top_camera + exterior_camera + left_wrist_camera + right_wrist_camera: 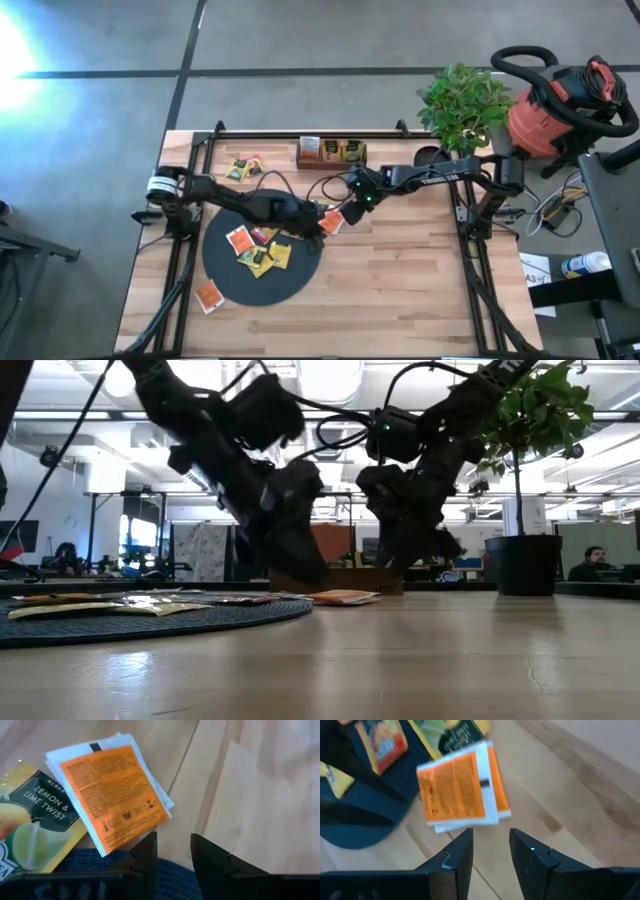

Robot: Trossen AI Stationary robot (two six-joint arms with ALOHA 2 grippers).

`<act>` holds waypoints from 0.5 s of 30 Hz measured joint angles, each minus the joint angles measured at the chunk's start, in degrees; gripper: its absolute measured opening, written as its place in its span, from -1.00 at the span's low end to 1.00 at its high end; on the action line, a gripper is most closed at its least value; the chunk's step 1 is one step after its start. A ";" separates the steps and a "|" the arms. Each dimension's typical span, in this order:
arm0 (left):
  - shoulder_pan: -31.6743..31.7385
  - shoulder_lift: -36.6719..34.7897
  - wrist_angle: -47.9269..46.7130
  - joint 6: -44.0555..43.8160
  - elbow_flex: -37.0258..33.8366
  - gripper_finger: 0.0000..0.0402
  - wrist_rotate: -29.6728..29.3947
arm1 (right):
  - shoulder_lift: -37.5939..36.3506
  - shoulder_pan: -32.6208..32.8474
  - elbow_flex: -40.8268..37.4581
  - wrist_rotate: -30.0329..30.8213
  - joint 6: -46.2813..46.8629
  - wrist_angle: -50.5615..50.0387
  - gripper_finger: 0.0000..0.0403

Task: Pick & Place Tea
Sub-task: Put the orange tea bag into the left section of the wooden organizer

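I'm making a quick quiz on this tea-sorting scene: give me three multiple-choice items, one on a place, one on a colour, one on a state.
1. Where does the orange packet lie?
A. in the wooden tray
B. at the black disc's edge, between both grippers
C. beside the plant pot

2. What colour is the disc?
A. black
B. white
C. red

3. How do the left gripper and right gripper stand?
A. both clamped on packets
B. one holds the tray
C. both open, holding nothing

Answers: B, the high view shows it by the disc's rim under both grippers; A, it looks dark throughout; C, both wrist views show an empty gap between fingers.
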 joint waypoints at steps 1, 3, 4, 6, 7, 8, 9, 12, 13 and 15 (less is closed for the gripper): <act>0.00 0.73 -1.47 0.28 1.02 -0.44 -0.02 | 0.10 -0.02 -0.25 0.06 -0.06 0.69 -0.38; 0.09 1.93 -3.59 0.48 2.22 -0.44 -0.04 | 0.58 0.00 -0.83 -0.09 -0.07 1.53 -0.38; 0.13 2.45 -3.70 0.48 2.57 -0.44 -0.04 | 0.84 0.00 -1.13 -0.26 -0.04 2.27 -0.38; 0.26 3.17 -3.63 0.44 3.04 -0.44 -0.19 | 1.51 0.00 -1.76 -0.40 -0.06 3.96 -0.38; 0.37 3.24 -3.36 0.42 3.35 -0.44 -0.52 | 1.82 0.00 -1.89 -0.40 -0.11 4.97 -0.38; 0.47 3.24 -3.28 0.26 3.46 -0.44 -0.72 | 2.00 0.00 -1.89 -0.34 -0.20 5.32 -0.38; 0.51 3.21 -3.47 -0.13 3.48 -0.44 -0.78 | 2.12 0.00 -1.89 -0.02 -0.57 5.02 -0.38; 0.57 1.90 -4.65 -2.60 3.44 -0.44 -0.78 | 2.20 -0.31 -1.67 1.35 -1.54 5.12 -0.38; 0.56 1.04 -4.83 -3.03 3.39 -0.44 -0.80 | 2.10 -0.43 -1.67 1.39 -1.64 5.17 -0.38; 0.38 -0.75 -4.30 -3.04 3.44 -0.44 -1.12 | 1.96 -0.65 -1.61 1.38 -2.06 5.57 -0.38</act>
